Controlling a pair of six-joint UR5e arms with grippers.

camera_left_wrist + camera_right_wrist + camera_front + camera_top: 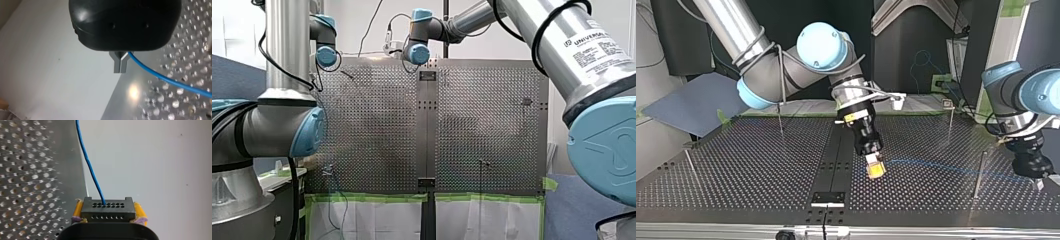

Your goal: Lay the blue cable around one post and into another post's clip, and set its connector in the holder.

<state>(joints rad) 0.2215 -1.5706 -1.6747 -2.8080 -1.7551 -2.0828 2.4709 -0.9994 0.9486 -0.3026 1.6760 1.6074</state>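
My right arm [756,70] bends down over the counter [736,170]. Its wrist tips my right claw [876,170] at a slant, low over the counter's middle. The yellow pads [140,211] of this claw squeeze the black connector [108,210] from both sides, so it is closed tight on it. My left arm [1016,90] comes in at the counter's side edge, at the top view's right, with its wrist turned down. My left claw [119,70] is black and hangs low over the counter near that edge. Its two metal fingers [116,65] are pressed together, and the blue cable [162,78] comes out from between them.
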